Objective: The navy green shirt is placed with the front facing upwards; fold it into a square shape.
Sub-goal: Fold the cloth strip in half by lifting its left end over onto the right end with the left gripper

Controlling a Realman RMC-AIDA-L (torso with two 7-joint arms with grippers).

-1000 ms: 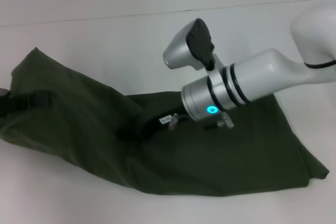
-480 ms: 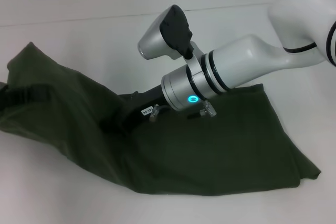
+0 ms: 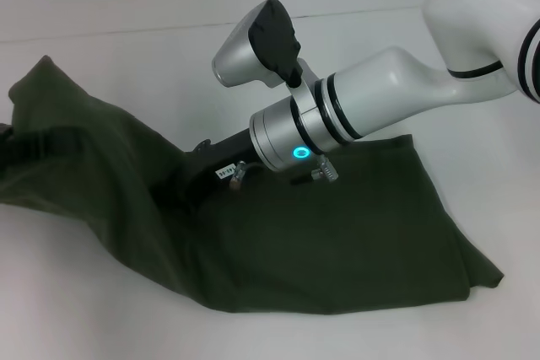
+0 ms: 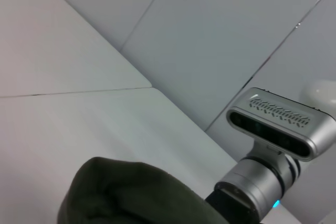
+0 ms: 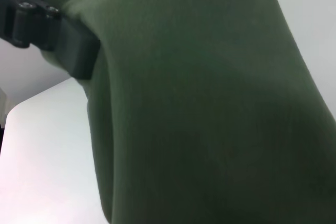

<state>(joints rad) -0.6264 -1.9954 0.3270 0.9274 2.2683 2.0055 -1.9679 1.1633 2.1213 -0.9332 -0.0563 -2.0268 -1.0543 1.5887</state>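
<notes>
The navy green shirt (image 3: 337,233) lies on the white table with plain green fabric up; no lettering shows. Its left half is lifted into a ridge that runs between my two grippers. My right gripper (image 3: 181,191) reaches in from the right at the middle of the shirt, its black fingers buried in a raised fold and shut on it. At the far left edge my left gripper (image 3: 34,145) holds the other end of the ridge. Bunched shirt cloth (image 4: 131,192) fills the left wrist view's lower part. Green shirt fabric (image 5: 210,103) covers the right wrist view, pinched by a black finger (image 5: 58,35).
The white table (image 3: 126,326) surrounds the shirt, with bare surface at the front left and behind. The right arm's silver wrist with its camera (image 3: 253,48) hangs over the shirt's middle. That same wrist camera (image 4: 278,124) shows in the left wrist view.
My right arm has moved left with the fold in its grip. The shirt's right part has slid left across the table and the raised ridge has drawn closer to the left gripper.
</notes>
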